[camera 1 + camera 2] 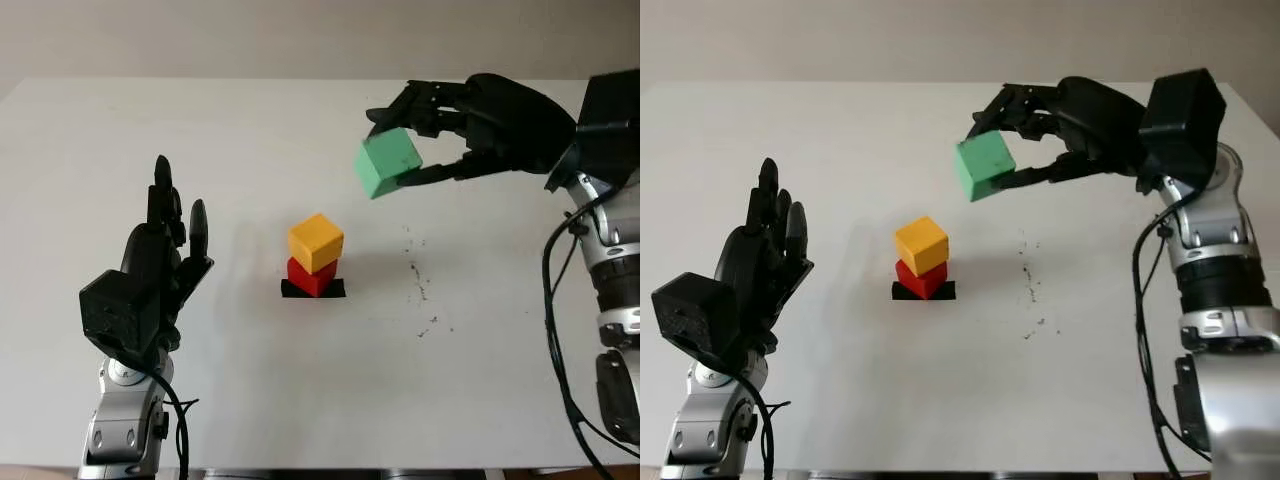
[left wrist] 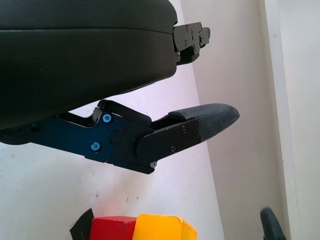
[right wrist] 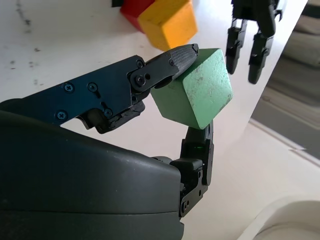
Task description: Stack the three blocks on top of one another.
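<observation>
Right robot hand (image 1: 415, 150): raised above the bench (image 1: 250, 380), arm reaching in from the right, fingers pinching the green block (image 1: 388, 162).
Green block: in the air, tilted on a corner, up and right of the yellow block (image 1: 315, 241).
Yellow block: sits on the red block (image 1: 312, 277), turned askew.
Red block: on a black patch (image 1: 313, 290).
Left robot hand (image 1: 160, 250): released, upright, left of the yellow block, well apart.
</observation>
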Controlling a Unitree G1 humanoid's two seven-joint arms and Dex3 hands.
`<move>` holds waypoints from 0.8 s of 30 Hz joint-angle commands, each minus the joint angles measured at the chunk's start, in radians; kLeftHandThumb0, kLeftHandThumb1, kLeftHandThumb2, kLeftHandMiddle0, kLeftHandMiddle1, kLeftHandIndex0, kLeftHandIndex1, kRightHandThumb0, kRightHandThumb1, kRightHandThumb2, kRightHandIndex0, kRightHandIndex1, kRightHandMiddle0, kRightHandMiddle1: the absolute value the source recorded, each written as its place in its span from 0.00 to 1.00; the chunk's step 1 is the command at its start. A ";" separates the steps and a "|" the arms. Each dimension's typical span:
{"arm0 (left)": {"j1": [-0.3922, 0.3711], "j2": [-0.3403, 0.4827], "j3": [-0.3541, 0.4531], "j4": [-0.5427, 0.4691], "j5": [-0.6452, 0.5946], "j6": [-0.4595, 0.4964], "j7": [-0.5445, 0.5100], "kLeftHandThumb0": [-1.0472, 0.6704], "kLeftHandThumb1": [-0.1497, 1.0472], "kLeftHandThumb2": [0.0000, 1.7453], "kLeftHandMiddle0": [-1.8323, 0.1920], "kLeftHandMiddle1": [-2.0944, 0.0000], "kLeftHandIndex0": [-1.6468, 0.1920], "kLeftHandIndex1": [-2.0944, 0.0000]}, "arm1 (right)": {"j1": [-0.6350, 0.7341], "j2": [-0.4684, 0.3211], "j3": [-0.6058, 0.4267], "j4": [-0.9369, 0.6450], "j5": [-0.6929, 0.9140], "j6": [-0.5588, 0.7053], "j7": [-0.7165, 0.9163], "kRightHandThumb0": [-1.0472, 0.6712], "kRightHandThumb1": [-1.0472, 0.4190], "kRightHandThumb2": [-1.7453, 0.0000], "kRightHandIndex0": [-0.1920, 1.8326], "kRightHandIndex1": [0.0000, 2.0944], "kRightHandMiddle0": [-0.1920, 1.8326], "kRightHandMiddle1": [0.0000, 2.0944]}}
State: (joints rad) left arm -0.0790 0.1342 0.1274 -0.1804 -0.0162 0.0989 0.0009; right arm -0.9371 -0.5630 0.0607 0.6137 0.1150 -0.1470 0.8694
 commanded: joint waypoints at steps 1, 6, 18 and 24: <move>-0.001 -0.001 0.000 -0.008 0.003 -0.007 0.001 0.24 1.00 0.40 0.98 0.97 0.99 0.97 | -0.047 0.031 0.015 0.010 -0.010 0.028 0.012 0.36 0.07 0.97 0.22 0.02 0.28 0.69; 0.004 -0.006 -0.003 -0.011 0.013 -0.001 0.014 0.24 1.00 0.40 0.97 0.97 0.98 0.97 | -0.067 0.080 0.035 0.028 -0.042 0.056 0.013 0.35 0.07 0.97 0.22 0.03 0.26 0.72; 0.017 -0.014 -0.001 -0.015 0.019 -0.007 0.022 0.24 1.00 0.39 0.97 0.97 0.98 0.97 | -0.121 0.183 0.065 0.171 -0.082 0.090 0.049 0.32 0.08 0.97 0.24 0.03 0.30 0.67; 0.023 -0.019 0.002 -0.019 0.014 -0.007 0.023 0.24 1.00 0.39 0.97 0.97 0.98 0.97 | -0.125 0.208 0.063 0.205 -0.090 0.097 0.066 0.33 0.07 0.97 0.23 0.02 0.29 0.67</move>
State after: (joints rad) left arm -0.0714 0.1193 0.1279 -0.1806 -0.0035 0.0978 0.0219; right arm -1.0339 -0.3601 0.1265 0.8142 0.0238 -0.0555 0.9306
